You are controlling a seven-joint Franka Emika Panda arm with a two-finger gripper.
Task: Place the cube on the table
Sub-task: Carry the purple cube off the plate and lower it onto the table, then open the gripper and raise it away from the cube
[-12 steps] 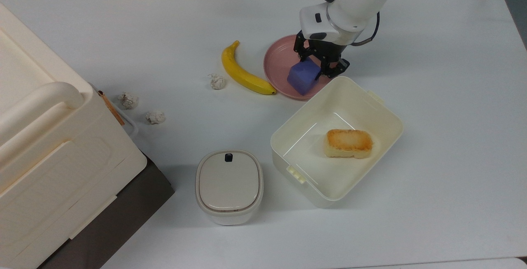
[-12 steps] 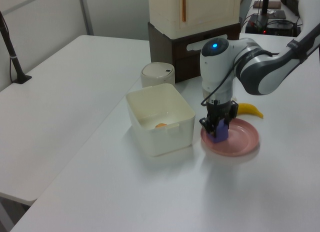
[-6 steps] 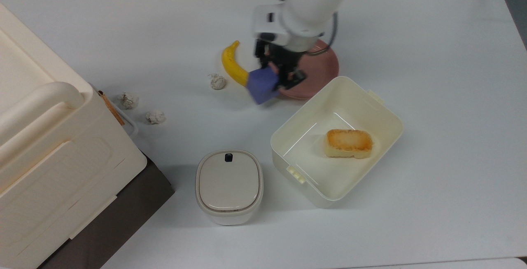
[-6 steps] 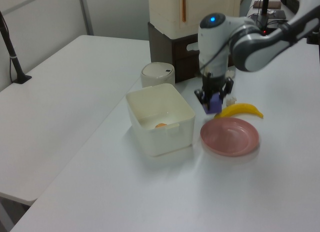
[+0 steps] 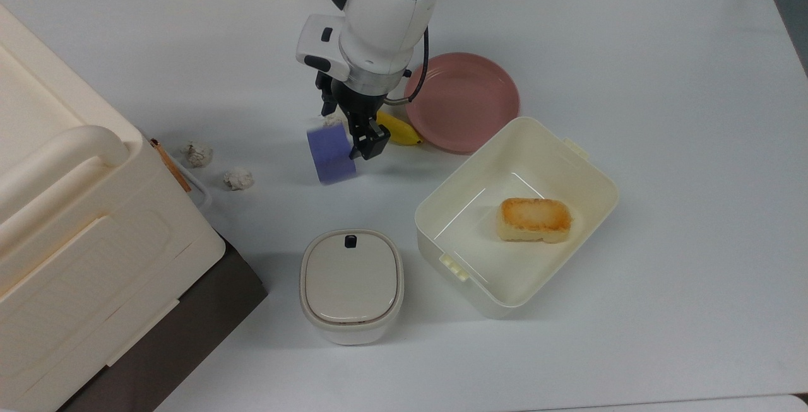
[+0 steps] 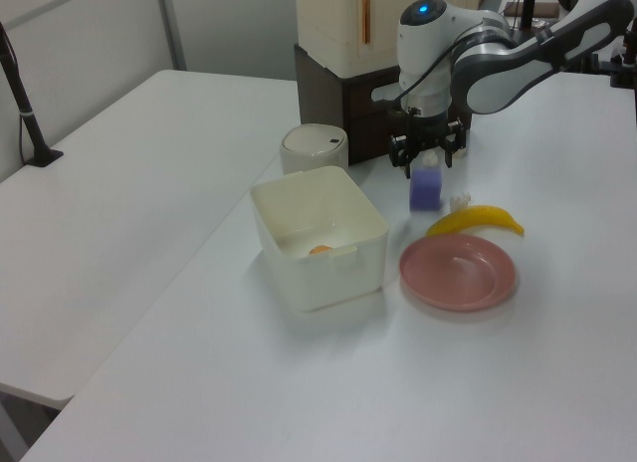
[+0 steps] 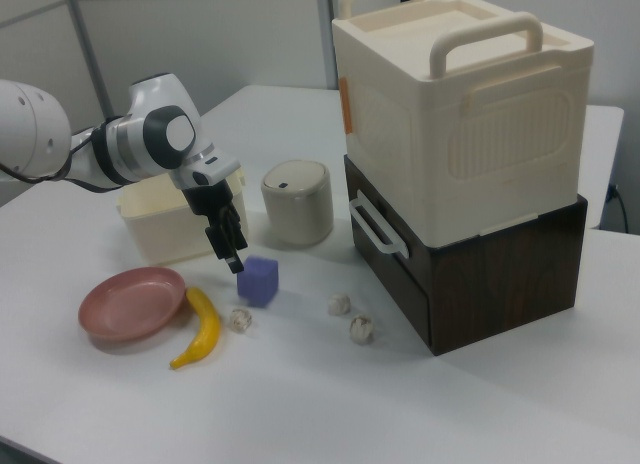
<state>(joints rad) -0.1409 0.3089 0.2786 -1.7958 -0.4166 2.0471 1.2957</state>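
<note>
Beside banana (image 7: 199, 329), cube (image 7: 259, 280), end effector (image 7: 232, 252) apart

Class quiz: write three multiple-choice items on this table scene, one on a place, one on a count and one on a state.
1. Where is the bread block? A on the pink plate; B in the open cream box; C beside the banana.
2. How many crumpled balls lie on the table? A one; B three; C five.
3. The small round container is: A upright, lid on; B lidless; C tipped over.
Key: B, the block lies inside the box; B, three are visible; A, its lid sits on top.
</note>
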